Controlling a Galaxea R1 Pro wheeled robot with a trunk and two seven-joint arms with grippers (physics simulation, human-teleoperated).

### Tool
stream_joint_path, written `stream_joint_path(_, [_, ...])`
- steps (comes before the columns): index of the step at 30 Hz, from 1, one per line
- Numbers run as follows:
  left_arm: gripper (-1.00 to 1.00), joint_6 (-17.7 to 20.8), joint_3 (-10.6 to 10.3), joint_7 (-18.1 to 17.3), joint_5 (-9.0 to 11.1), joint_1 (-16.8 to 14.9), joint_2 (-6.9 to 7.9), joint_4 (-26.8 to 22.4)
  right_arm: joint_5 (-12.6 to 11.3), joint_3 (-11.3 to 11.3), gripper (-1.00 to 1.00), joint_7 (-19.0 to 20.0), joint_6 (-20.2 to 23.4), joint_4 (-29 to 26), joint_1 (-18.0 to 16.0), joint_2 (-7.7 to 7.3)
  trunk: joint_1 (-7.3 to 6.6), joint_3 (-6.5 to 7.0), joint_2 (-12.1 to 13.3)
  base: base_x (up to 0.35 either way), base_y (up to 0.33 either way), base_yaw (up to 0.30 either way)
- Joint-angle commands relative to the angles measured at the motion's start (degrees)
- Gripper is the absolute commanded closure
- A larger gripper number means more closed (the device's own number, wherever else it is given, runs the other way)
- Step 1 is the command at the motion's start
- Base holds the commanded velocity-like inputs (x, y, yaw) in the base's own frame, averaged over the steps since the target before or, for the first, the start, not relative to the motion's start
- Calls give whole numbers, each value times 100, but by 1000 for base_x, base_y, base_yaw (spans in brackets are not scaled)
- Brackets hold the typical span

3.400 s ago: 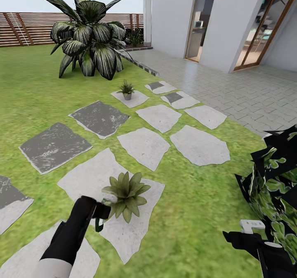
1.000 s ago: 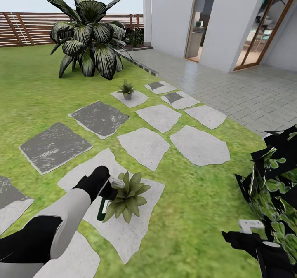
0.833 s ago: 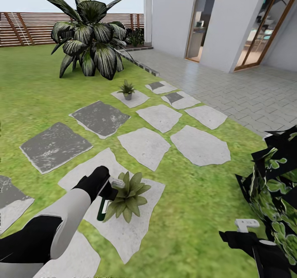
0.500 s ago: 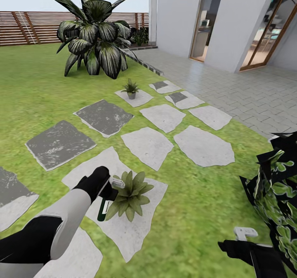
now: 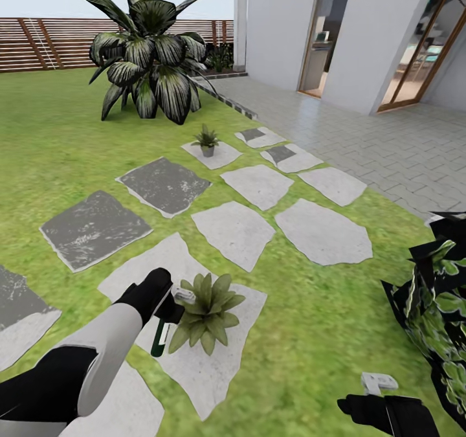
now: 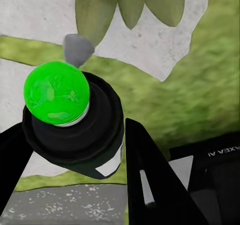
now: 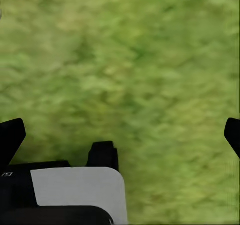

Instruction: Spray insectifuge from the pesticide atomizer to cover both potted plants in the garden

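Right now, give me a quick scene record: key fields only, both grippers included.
left gripper: shut on the slim dark-green pesticide atomizer, spray head beside the near plant
right gripper: open over bare lawn, holding nothing
near potted plant: olive-green rosette on a white stepping stone, right next to the atomizer
far potted plant: small rosette in a grey pot on a farther white stone, ahead
other plants: big striped-leaf palm by the brown slatted fence; dark leafy bush at right
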Motion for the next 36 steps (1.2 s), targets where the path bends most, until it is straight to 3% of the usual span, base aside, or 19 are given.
stream_joint_path(1, [100, 12, -32, -63, -46, 17, 3, -9, 60, -20, -100, 58, 12, -8, -5, 7, 2, -4, -2, 113, 77, 0])
stream_joint_path(17, [100, 15, 6, -55, -44, 122, -1, -12, 95, -23, -100, 52, 4, -3, -5, 7, 2, -4, -2, 145, 9, 0])
stream_joint_path(31, [100, 29, 36, -71, 13, 319, -22, 16, 72, -10, -100, 71, 4, 126, -5, 7, 2, -32, -2, 10, -4, 53])
stream_joint_path(36, [100, 29, 36, -70, 17, 376, -25, 16, 72, -16, -100, 76, 4, 165, -5, 7, 2, -33, -2, 0, -218, 5])
